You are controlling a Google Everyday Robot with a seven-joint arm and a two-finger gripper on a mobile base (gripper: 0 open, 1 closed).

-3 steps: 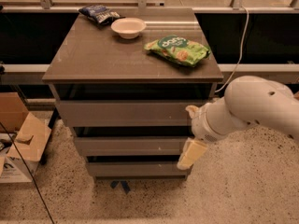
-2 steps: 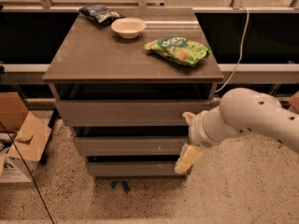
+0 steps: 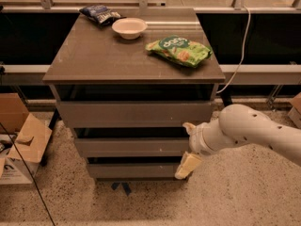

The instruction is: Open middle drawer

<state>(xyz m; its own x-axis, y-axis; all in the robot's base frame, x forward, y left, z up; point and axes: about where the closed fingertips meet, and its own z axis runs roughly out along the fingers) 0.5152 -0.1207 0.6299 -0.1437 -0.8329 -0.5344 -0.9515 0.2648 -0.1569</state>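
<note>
Moving down; hand (image 3: 188, 146) spans middle drawer (image 3: 127, 147) right end

On the desk (image 3: 94, 60), a bowl (image 3: 129, 28) is set near the rear edge, with a snack bag (image 3: 99, 14) just to its left by the rear left corner and a chip bag (image 3: 178, 51) toward the right edge. Under the desk top three drawers are stacked: the middle drawer (image 3: 131, 147) lies between the top drawer (image 3: 136, 114) and the bottom drawer (image 3: 134, 170). The gripper (image 3: 188, 146) is held at the right end of the middle drawer's front, with one of the fingers (image 3: 188, 126) above that front and the other below it. A cardboard box (image 3: 26, 138) is placed on the floor to the left.
</note>
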